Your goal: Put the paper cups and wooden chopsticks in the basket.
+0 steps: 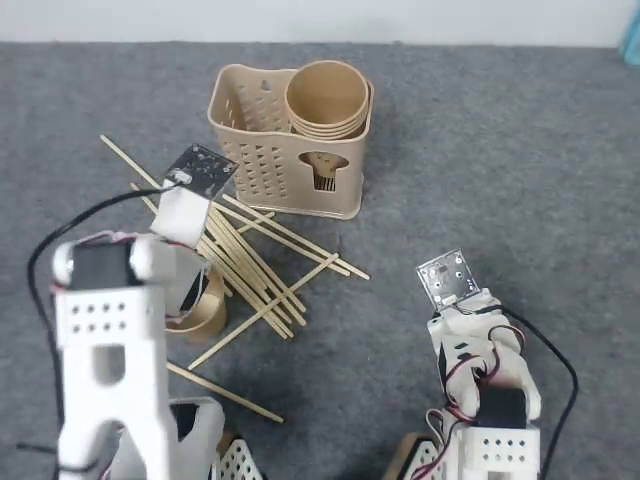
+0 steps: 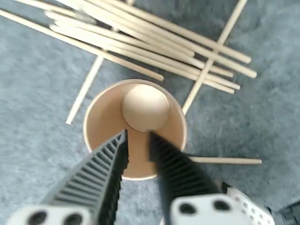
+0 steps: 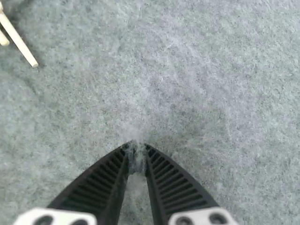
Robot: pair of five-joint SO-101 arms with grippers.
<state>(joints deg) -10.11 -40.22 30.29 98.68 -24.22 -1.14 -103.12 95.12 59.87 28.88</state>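
Hanging just above the upright paper cup (image 2: 101,126) with left gripper (image 2: 138,136) slightly parted. Spotting wooden chopsticks (image 1: 262,270) heaped at 2 o'clock from that cup, basket (image 1: 262,160) beyond at 1. Over on the right gripper (image 3: 136,149): clamped shut above gray tabletop (image 3: 211,70).

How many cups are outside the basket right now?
1: a cup upright on the table, under the left gripper, beside the chopsticks. Others may be hidden behind the arms.

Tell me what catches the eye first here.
Chopsticks lie scattered across the grey table in front of the basket, which already holds a stack of cups. The left gripper hangs right over one loose cup standing upright beside the sticks.
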